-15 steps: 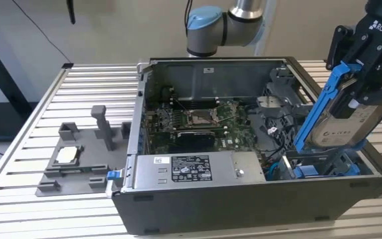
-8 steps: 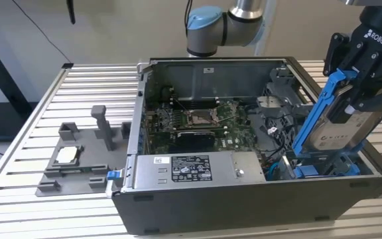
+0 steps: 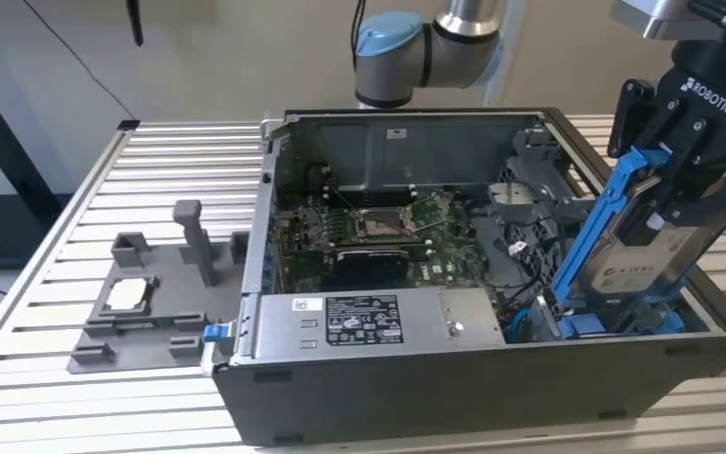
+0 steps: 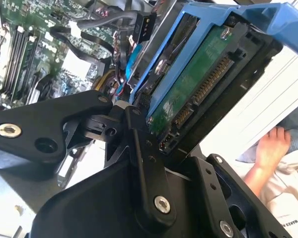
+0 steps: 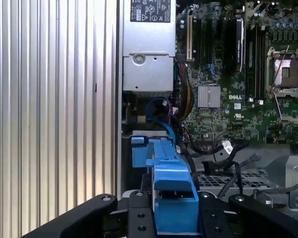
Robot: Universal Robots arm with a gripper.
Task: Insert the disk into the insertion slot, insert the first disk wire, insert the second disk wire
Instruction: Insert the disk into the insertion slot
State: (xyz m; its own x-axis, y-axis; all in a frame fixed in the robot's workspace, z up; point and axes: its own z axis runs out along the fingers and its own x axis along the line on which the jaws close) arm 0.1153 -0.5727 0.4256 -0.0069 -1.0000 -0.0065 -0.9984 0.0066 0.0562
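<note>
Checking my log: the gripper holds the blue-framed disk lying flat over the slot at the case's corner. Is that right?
Not flat. In the exterior view the gripper holds the disk steeply tilted, nearly on end, with its lower end down by the slot. The rest stands: the frame is blue, and the slot sits at the case's corner.

Exterior view high, oblique; wrist views behind tool [image 5: 176, 213] [image 4: 161, 131], share motherboard [image 5: 223, 119] [image 4: 35, 29].
</note>
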